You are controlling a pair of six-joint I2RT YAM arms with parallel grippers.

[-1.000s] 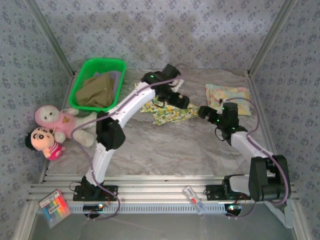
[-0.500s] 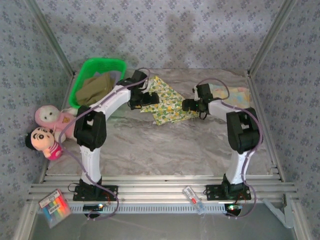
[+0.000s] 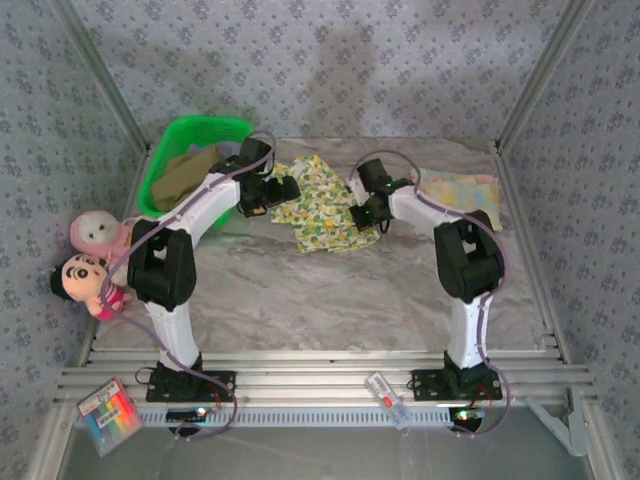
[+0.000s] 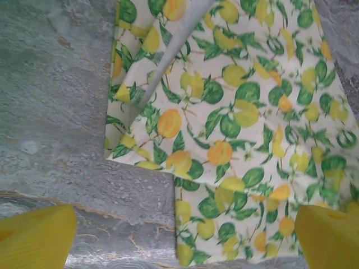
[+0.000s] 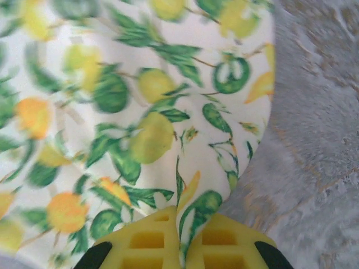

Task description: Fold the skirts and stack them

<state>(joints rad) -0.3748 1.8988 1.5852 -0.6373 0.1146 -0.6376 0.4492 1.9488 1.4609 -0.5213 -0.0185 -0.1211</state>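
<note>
Yellow-green floral skirt (image 3: 318, 205) — spread rumpled on the marbled table (image 3: 300, 290) toward its far side, between both arms. Nipped at its right edge by the right gripper (image 5: 180, 238), yellow pads pressed together on a fold of cloth. Flanked at left by the left gripper (image 4: 182, 238), fingers spread wide over hem and tabletop. Folded pastel skirt (image 3: 462, 187) lying well apart at far right.

Basket (image 3: 160, 178) crowds the left claw (image 3: 283, 190); nearer table (image 3: 320, 290) lies bare.

Lab rig: aluminium frame (image 3: 320, 385), patterned backdrop walls (image 3: 320, 70)
</note>
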